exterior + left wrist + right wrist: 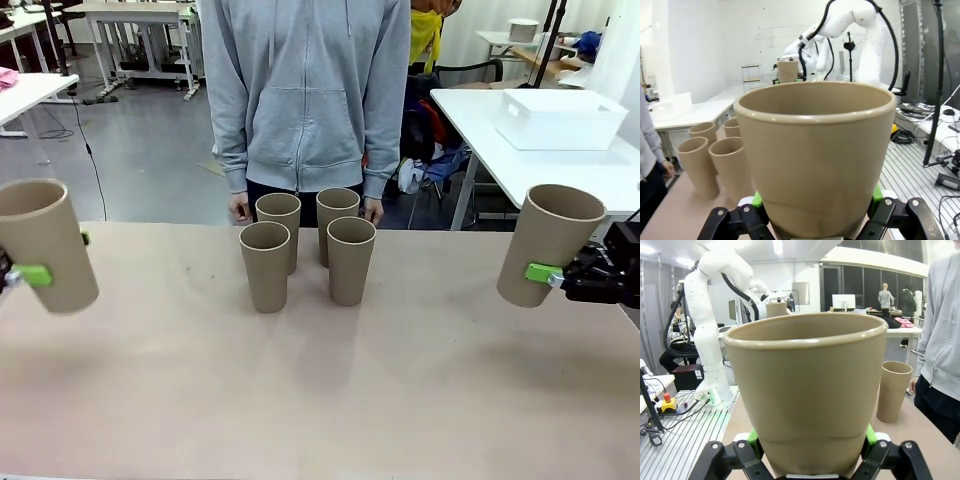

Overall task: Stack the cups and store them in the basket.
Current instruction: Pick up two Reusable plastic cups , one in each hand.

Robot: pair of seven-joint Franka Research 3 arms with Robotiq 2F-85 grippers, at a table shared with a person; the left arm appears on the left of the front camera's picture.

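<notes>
L end effector [55,258] clamped on one cup [45,235], R end effector [548,270] clamped on a second cup [552,240]. Both are gripped low on the wall, mouths up, slightly tilted, clear of the counter [320,400], prob so one can nest in the other. Four cups [265,265] stand upright in a tight square mid-counter, by the person [305,90]. Basket [560,118] sits on a side table [480,120] far right, well apart

Left gripper [58,258] raised at left side, clamped on cup [42,225] — right gripper [547,266] likewise at right, gripping second cup [558,232].
</notes>
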